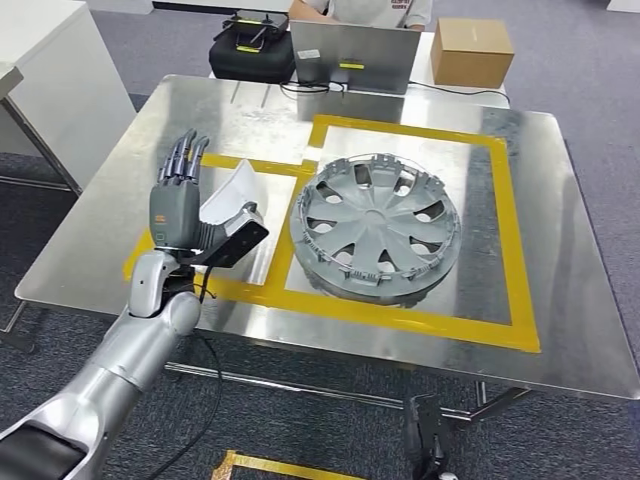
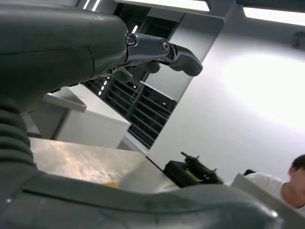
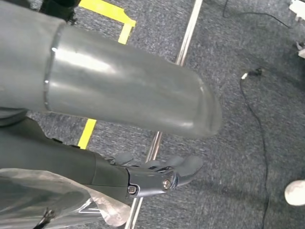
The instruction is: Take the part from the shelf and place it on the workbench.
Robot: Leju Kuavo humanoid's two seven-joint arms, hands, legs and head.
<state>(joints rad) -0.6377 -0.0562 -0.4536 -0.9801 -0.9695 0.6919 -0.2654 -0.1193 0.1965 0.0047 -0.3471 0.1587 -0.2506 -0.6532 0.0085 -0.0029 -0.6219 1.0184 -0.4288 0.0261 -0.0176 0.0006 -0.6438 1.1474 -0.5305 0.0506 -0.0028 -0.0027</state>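
Left robot hand (fingers spread, empty) hovers beside hubcap on workbench.

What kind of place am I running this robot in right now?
Likely a robotics test lab or workshop. A metal workbench marked with yellow tape holds a grey wheel cover; behind it a person works at a laptop, and cables run over grey carpet.

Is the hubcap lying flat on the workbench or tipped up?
Lying flat. The hubcap rests face down on the workbench inside the yellow tape frame, its whole rim down; the left hand is raised beside it, not touching.
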